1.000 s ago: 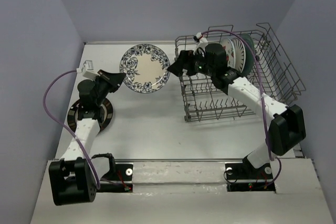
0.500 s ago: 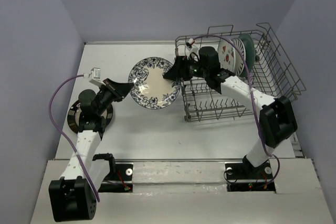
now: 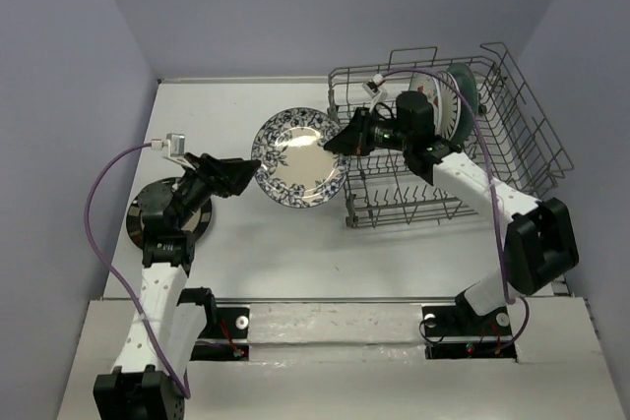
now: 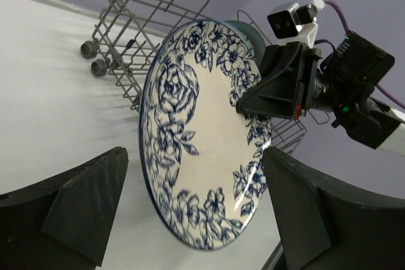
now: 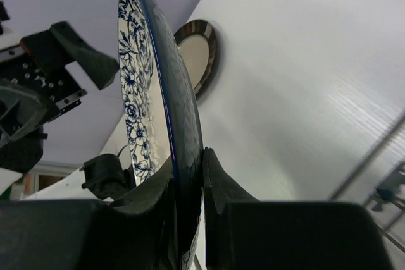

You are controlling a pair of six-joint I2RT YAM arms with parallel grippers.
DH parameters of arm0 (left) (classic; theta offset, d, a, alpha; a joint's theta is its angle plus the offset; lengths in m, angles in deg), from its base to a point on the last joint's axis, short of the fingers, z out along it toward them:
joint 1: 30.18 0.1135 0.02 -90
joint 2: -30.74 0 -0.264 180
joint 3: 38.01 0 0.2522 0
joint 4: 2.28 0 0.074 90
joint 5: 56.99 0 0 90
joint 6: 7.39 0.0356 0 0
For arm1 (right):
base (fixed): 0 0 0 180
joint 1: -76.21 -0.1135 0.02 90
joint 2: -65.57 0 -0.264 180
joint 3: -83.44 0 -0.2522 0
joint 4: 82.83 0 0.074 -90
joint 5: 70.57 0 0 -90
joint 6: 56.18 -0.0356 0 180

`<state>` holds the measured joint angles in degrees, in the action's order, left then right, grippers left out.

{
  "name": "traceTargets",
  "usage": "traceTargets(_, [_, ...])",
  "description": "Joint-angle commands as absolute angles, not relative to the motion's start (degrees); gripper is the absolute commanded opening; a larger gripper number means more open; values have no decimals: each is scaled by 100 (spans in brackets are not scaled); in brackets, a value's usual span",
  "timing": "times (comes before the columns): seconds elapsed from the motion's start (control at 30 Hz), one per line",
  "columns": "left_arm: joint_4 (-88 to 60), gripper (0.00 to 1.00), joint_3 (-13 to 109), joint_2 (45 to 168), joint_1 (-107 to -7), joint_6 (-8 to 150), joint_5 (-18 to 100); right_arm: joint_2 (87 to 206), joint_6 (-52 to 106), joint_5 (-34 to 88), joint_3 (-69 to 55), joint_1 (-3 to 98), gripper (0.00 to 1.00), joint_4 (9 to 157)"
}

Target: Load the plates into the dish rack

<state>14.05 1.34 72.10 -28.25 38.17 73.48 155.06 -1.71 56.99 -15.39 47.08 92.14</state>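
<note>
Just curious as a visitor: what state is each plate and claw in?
Floral plate: raised, tilted, pinched at rim.
Right gripper: shut on floral plate.
Left gripper: open, beside that plate.
Dark plate: flat on table.
White plate: upright in dish rack.
Teal plate: upright beside it.

Glossy glazed floral plate (image 4: 202,150), shiny dk plate (image 5: 197,55), thin grey metal-wire rack (image 3: 404,194), matt wht table (image 3: 276,233).

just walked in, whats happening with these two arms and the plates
The right pincer grips the blue floral plate by its rim, holding it tilted up just left of the dish rack. The left pincer is open at the plate's opposite edge. A white plate with red marks and a teal plate stand in the rack. A dark plate lies on the table.
</note>
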Motion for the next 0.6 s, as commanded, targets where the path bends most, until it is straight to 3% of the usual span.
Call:
traceTargets(0.0, [748,99,396,6748,-2982,4576,7704,14494,-213,5073,-1241,5728,7,9538])
traceTargets(0.13, [-538,99,765,6617,-3439,5947,7099,14274,979,3380,-398,5942,7,8099])
traceTargets(0.27, [-1032,99,845,6274,-3827,6319,6746,14624,2455,1193,472,5995,7,6973])
traceTargets(0.4, [-1041,99,810,6256,-3871,6301,6773,14880,3476,197,1202,6047,7,6812])
traceTargets(0.57, [-1076,99,784,6238,-3906,6301,6772,15319,4478,-131,1985,6100,7,6742])
